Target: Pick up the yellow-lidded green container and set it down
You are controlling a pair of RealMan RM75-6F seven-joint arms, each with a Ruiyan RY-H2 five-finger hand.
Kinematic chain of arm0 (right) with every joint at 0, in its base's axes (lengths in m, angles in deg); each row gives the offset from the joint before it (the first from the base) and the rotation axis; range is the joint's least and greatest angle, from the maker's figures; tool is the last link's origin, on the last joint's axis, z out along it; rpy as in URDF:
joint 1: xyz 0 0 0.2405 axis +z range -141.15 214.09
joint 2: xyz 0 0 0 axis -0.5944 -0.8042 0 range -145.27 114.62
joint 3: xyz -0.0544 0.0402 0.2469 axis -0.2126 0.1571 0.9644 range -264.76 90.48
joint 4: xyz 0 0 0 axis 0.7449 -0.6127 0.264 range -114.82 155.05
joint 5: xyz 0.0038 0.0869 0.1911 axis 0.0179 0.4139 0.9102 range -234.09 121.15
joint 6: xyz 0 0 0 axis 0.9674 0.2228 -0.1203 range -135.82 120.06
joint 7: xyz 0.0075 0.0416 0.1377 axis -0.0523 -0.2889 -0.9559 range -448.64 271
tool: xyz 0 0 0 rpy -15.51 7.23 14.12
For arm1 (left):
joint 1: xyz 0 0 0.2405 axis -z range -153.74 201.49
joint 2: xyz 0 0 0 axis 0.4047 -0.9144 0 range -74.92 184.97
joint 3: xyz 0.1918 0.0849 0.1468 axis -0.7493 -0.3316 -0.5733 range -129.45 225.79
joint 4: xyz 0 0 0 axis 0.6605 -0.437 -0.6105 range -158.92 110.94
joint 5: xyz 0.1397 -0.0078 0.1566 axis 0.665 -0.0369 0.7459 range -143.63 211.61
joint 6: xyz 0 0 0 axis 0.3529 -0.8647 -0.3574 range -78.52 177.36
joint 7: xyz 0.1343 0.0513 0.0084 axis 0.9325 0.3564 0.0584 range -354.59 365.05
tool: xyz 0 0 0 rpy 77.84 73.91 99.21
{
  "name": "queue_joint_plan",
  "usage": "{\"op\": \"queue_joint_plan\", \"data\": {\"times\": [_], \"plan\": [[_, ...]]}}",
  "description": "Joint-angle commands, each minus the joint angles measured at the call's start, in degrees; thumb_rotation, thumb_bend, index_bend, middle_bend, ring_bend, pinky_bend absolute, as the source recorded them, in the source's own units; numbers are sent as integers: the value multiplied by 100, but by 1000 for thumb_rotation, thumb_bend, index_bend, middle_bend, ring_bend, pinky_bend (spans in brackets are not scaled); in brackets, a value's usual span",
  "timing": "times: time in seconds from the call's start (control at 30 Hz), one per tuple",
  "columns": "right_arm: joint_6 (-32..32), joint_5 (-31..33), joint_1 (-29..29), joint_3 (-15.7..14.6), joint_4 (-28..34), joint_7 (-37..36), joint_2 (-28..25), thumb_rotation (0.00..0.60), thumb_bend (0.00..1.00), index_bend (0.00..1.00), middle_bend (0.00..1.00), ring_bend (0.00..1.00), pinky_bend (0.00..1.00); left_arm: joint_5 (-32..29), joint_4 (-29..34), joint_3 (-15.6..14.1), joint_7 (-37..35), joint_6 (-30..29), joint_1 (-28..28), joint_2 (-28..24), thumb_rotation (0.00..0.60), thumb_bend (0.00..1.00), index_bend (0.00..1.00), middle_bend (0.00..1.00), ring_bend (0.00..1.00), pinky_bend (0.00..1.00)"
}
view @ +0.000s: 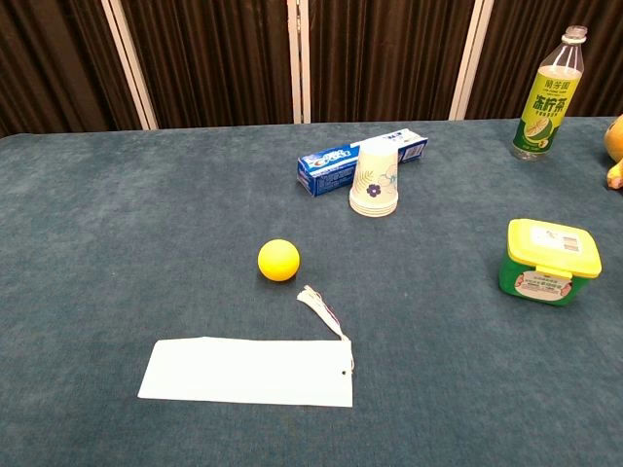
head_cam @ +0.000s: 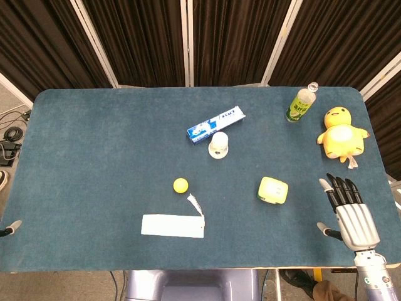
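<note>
Green container (view: 551, 260) upright, yellow lid up, long axis sideways; right robot hand (head_cam: 348, 210) empty, fingers spread

Probably lab, dark curtained panels (head_cam: 232, 41), felt table (head_cam: 94, 157)

The green container (head_cam: 273, 190) is seen upright on the bench (head_cam: 94, 157), the right hand (head_cam: 348, 209) spread open to its right, well apart
</note>
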Motion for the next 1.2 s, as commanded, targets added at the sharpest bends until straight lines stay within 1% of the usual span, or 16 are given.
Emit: {"op": "queue_joint_plan", "data": {"times": [0.03, 0.17, 0.27, 0.43, 0.5, 0.63, 0.7, 0.77, 0.87, 0.97, 1.03, 1.07, 1.1, 1.13, 1.17, 1.2], "plan": [[105, 57, -15, 62, -131, -107, 63, 600, 0, 0, 0, 0, 0, 4, 11, 0, 30, -10, -3, 8, 600, 0, 0, 0, 0, 0], [413, 44, 129, 91, -98, -240, 75, 600, 0, 0, 0, 0, 0, 11, 24, -9, 73, -7, -4, 21, 600, 0, 0, 0, 0, 0], [995, 64, 461, 157, -1, -337, 70, 600, 0, 0, 0, 0, 0, -10, 16, -7, 105, 25, 8, 40, 600, 0, 0, 0, 0, 0], [2151, 487, 1073, 385, 320, -725, -3, 600, 0, 0, 0, 0, 0, -111, -17, 11, 126, 149, 53, 57, 600, 0, 0, 0, 0, 0], [2511, 745, 1293, 521, 302, -606, 67, 600, 0, 0, 0, 0, 0, -158, -21, 29, 125, 182, 67, 63, 600, 0, 0, 0, 0, 0], [2791, 1177, 1531, 689, -28, 16, 469, 600, 0, 0, 0, 0, 6, -223, -34, 45, 124, 245, 89, 68, 600, 0, 0, 0, 0, 0], [2945, 1427, 1621, 722, -196, 296, 678, 600, 0, 0, 0, 0, 38, -258, -45, 50, 123, 290, 103, 70, 600, 0, 0, 0, 0, 0], [3096, 1636, 1695, 747, -309, 439, 817, 600, 0, 0, 3, 1, 96, -278, -50, 54, 125, 315, 112, 71, 600, 0, 0, 0, 0, 0], [3239, 1837, 1769, 767, -428, 574, 947, 600, 12, 0, 51, 59, 217, -281, -48, 54, 130, 323, 115, 72, 600, 0, 0, 0, 0, 0], [3349, 1995, 1828, 761, -540, 689, 1073, 600, 81, 7, 142, 178, 296, -285, -41, 54, 132, 319, 112, 69, 600, 0, 0, 0, 0, 0], [3371, 2049, 1842, 755, -587, 722, 1141, 600, 167, 48, 233, 280, 369, -294, -38, 58, 126, 318, 110, 67, 600, 0, 0, 0, 0, 0], [3366, 2060, 1849, 755, -620, 732, 1181, 600, 241, 92, 290, 332, 415, -300, -37, 60, 125, 320, 110, 66, 600, 0, 0, 0, 0, 0], [3338, 2062, 1853, 761, -674, 735, 1236, 600, 301, 129, 326, 359, 441, -305, -36, 62, 122, 325, 111, 64, 600, 0, 0, 0, 0, 0], [3291, 2043, 1849, 771, -716, 719, 1280, 600, 395, 180, 379, 387, 467, -305, -34, 61, 120, 329, 112, 62, 600, 0, 0, 0, 0, 0], [3244, 2020, 1842, 783, -757, 681, 1324, 600, 476, 216, 419, 401, 474, -303, -33, 59, 116, 330, 112, 61, 600, 0, 0, 0, 0, 0], [3203, 2000, 1833, 795, -785, 631, 1357, 600, 514, 230, 436, 405, 474, -298, -32, 58, 114, 328, 111, 60, 600, 0, 0, 0, 0, 0]]}}
